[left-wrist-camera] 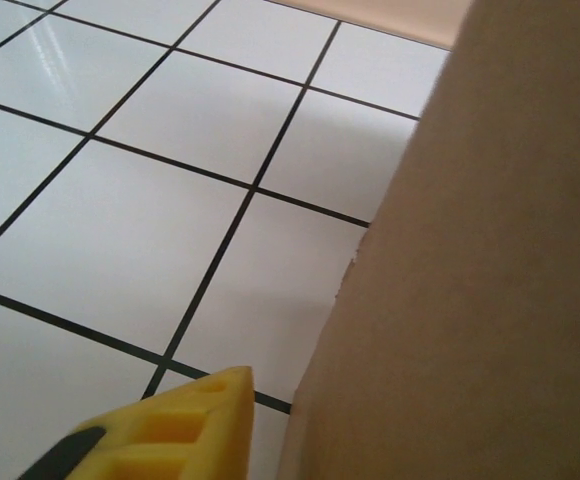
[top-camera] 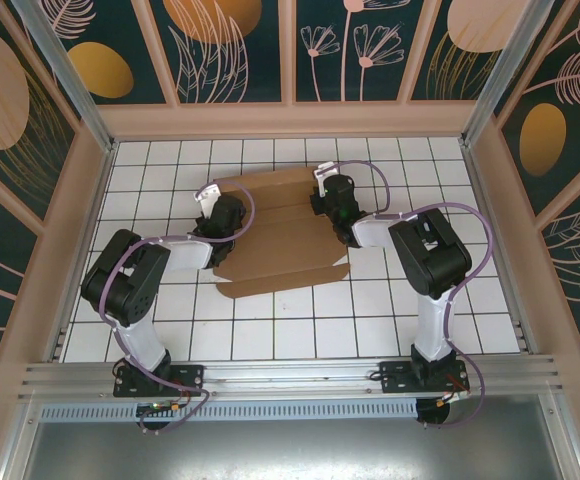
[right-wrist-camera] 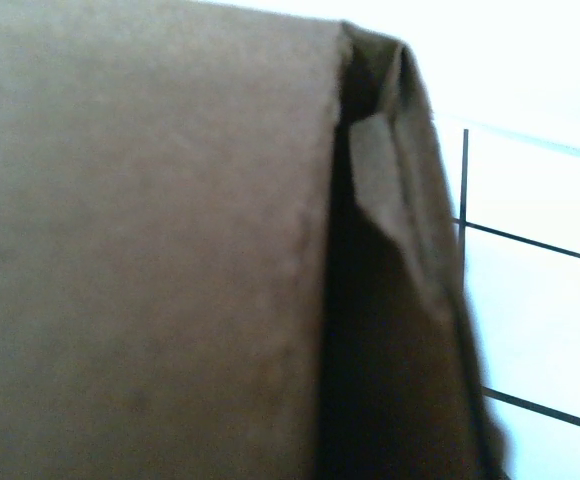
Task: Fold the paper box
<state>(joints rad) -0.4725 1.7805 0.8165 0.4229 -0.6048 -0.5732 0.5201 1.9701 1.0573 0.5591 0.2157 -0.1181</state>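
**At the far middle of the white tiled table [top-camera: 270, 335]: the plain brown die-cut cardboard paper box [top-camera: 280, 240]**

It is partly folded up, creases running left to right. My left gripper [top-camera: 220, 208] is at its left edge, with the cardboard just to its right; I cannot tell how wide it stands. My right gripper [top-camera: 332, 198], closed, is at the far right corner; I cannot tell whether it pinches cardboard.

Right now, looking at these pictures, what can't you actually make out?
1. The left gripper, open or shut: in the top view its own wrist covers the jaws; in the left wrist view the bottom edge cuts off its yellow finger.
2. The right gripper, holding or not: in the right wrist view the blurred paper box hides the fingers.
3. The paper box's side edges: in the top view both grippers cover them.
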